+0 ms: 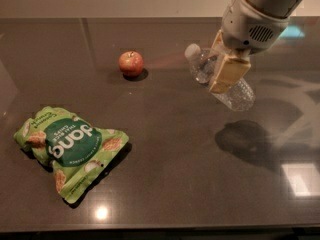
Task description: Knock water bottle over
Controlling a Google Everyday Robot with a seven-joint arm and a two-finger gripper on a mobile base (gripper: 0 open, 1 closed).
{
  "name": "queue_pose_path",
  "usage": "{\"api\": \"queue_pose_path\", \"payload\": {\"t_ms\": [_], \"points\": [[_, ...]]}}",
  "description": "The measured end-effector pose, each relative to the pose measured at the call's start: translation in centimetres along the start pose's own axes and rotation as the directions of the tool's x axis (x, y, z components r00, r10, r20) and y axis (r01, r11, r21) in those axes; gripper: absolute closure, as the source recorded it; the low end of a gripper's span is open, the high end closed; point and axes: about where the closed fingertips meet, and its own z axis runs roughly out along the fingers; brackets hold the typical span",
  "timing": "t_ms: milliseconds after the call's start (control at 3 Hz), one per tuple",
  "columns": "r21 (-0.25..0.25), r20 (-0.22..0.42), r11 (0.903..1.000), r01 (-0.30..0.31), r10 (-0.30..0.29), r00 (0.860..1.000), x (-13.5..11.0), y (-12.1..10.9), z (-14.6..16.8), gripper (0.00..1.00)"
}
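Note:
The water bottle [240, 95] is a clear ribbed bottle with a white cap [192, 50]. It is tilted steeply, cap pointing up-left, at the right of the dark table [170, 184]. My gripper [223, 81] is shut on the bottle's middle, one tan finger [228, 73] lying across its front; the other finger is hidden behind it. Bottle and gripper cast a shadow [245, 140] on the table below them, apart from the bottle, so it seems held off the surface.
A red apple [131, 63] stands left of the bottle, toward the back. A green snack bag [70, 145] lies flat at the front left. Bright reflections show on the table at the right.

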Motion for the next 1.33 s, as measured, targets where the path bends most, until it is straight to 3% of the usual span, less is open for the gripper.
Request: {"api": "queue_pose_path", "payload": {"t_ms": [333,667,1000,1333], "points": [[0.026,-0.15,0.9992,-0.032,0.035,0.988,3.7,-3.2,1.4,1.0],[0.022,-0.236,0.9983,-0.054,0.058,0.97,6.4,-5.6,3.7,1.0],[-0.002,-0.27,0.9986,-0.054,0.051,0.962,7.4,-6.5,6.1,0.84],[-0.037,-0.277,0.9982,-0.048,0.036,0.96,7.3,-6.6,8.4,0.61]]}}
